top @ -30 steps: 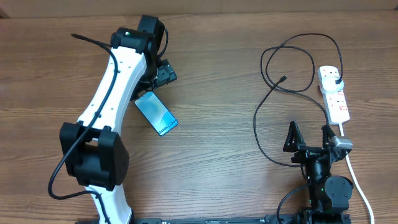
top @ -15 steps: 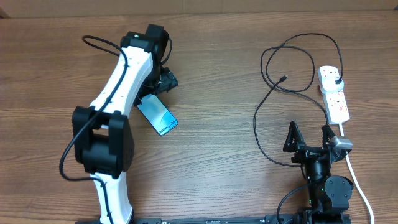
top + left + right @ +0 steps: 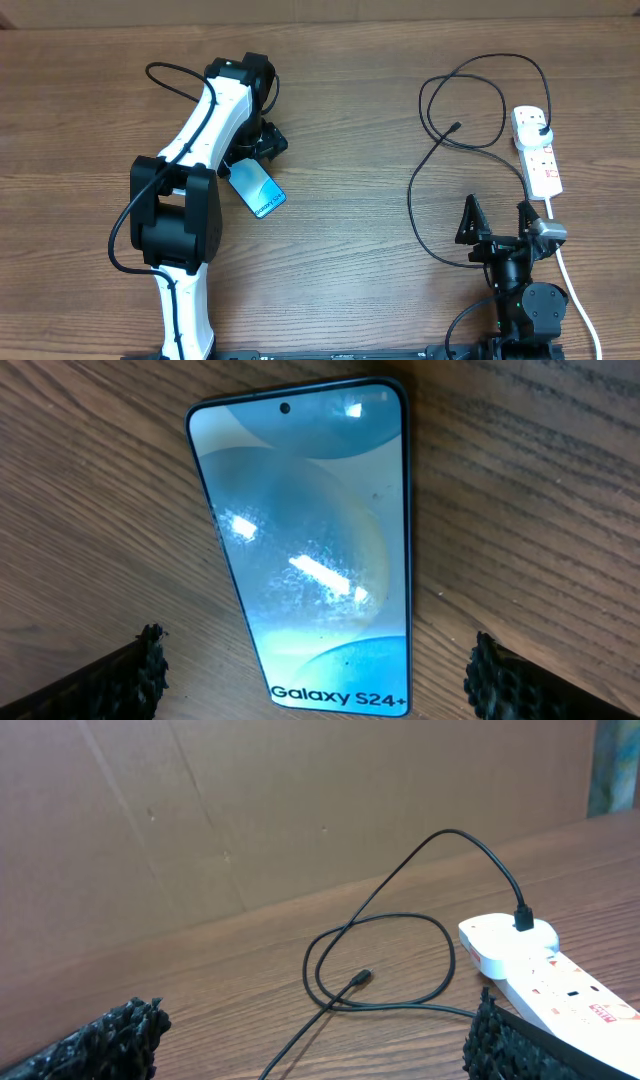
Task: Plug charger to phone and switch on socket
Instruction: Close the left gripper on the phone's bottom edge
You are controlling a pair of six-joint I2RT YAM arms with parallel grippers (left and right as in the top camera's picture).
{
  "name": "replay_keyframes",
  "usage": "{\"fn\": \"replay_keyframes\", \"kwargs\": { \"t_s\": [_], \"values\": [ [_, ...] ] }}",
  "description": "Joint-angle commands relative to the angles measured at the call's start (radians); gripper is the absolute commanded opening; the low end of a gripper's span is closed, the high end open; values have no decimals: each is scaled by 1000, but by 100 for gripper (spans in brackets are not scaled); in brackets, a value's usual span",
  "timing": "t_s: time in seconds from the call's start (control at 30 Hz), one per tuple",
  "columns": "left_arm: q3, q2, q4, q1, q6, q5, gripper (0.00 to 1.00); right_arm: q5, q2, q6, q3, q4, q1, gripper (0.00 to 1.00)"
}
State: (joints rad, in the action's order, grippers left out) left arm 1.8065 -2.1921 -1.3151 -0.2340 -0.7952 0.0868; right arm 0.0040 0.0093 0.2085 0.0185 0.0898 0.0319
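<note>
The phone [image 3: 260, 191] lies screen-up on the wooden table, left of centre, and fills the left wrist view [image 3: 310, 550]. My left gripper [image 3: 252, 156] is open just over the phone's upper end. In its wrist view the fingertips [image 3: 325, 690] straddle the end that reads "Galaxy S24+" without touching it. The charger cable [image 3: 470, 70] loops at the right. Its connector tip [image 3: 456, 126] lies free on the table, and its plug [image 3: 540, 125] sits in the socket strip [image 3: 545, 165]. My right gripper [image 3: 497, 225] is open and empty, near the front edge, below the loops.
The strip's thick white cord [image 3: 575, 290] runs down past the right gripper to the front edge. In the right wrist view the connector tip [image 3: 362, 977] and the strip [image 3: 540, 980] lie ahead of the fingers [image 3: 315, 1040]. A cardboard wall [image 3: 300, 810] stands behind the table.
The left arm has swung right, its elbow now closer to the phone, and its gripper has shifted slightly over the phone's upper end. The phone, the cable and the right arm have not moved.
</note>
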Motion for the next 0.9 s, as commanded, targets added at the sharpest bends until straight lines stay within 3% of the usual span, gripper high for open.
{"fn": "replay_keyframes", "kwargs": {
  "t_s": [0.0,0.77,0.87],
  "values": [
    [-22,-11,19,6,-25,-2,100,-2,-6,-8,-11,-6,3,100],
    [-312,-11,258,6,-42,-79,100,-2,-6,-8,-11,-6,3,100],
    [-312,-11,267,6,-8,-79,95,-2,-6,-8,-11,-6,3,100]
  ]
}}
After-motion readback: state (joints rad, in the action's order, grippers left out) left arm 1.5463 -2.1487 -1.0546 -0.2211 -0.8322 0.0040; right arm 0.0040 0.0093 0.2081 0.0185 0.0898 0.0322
